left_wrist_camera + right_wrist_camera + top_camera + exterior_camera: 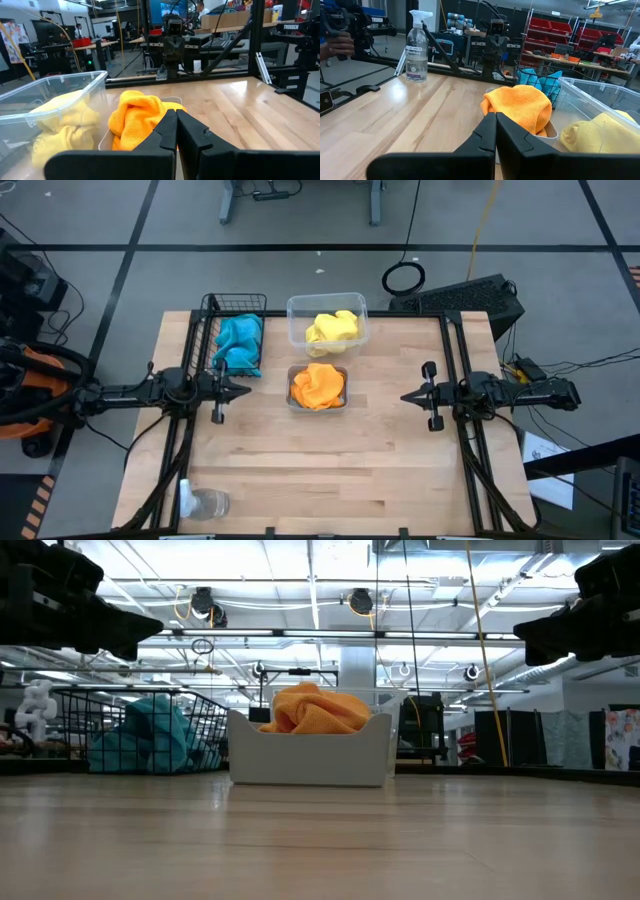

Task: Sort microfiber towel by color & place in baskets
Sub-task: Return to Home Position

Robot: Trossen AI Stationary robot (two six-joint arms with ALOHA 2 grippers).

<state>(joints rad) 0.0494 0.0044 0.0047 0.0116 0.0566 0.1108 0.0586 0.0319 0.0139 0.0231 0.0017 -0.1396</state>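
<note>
Closed left tool before orange towel, yellow towel in clear tub

1. My high camera looks straight down on the whole pale wooden table, with both arms in frame.
2. My low camera sits at tabletop height, facing level across to the small grey rectangular tray.
3. My left wrist camera looks close past the left gripper; that tray lies just ahead of its fingertips.
4. The right wrist camera faces it past the right gripper, sharing the tray.
</note>
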